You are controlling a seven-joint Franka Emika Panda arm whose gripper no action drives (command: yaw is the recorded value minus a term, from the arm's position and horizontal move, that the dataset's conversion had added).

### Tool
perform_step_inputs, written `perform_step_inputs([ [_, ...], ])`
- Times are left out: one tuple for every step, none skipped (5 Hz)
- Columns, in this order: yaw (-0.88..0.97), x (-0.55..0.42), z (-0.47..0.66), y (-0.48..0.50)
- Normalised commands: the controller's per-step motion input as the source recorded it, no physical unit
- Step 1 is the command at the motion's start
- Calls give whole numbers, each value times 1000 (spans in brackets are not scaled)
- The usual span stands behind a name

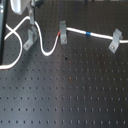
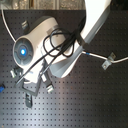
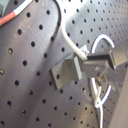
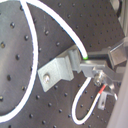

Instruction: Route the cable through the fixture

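The white cable (image 1: 75,31) runs across the black perforated board from the first exterior view's left to its right. Its blue band (image 1: 88,33) lies between the middle fixture (image 1: 62,27) and the right fixture (image 1: 115,40). Its red mark (image 1: 59,33) sits at the middle fixture. My gripper (image 1: 33,20) is just above the left fixture (image 1: 28,41) and looks shut on the cable. In both wrist views the cable (image 4: 60,22) passes through my fingers (image 4: 97,62), right beside the grey bracket fixture (image 4: 57,74), which also shows in the first wrist view (image 3: 67,74).
In the second exterior view the arm (image 2: 55,45) with its black hoses hides part of the board. A fixture (image 2: 106,63) with the cable shows at the second exterior view's right. A loose cable loop (image 1: 15,55) lies at the first exterior view's left.
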Motion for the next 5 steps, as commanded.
perform_step_inputs([
  [998, -62, 190, 22],
  [995, -43, 229, 21],
  [994, -36, 212, 22],
  [998, -10, 24, 7],
  [995, -15, 0, 13],
])
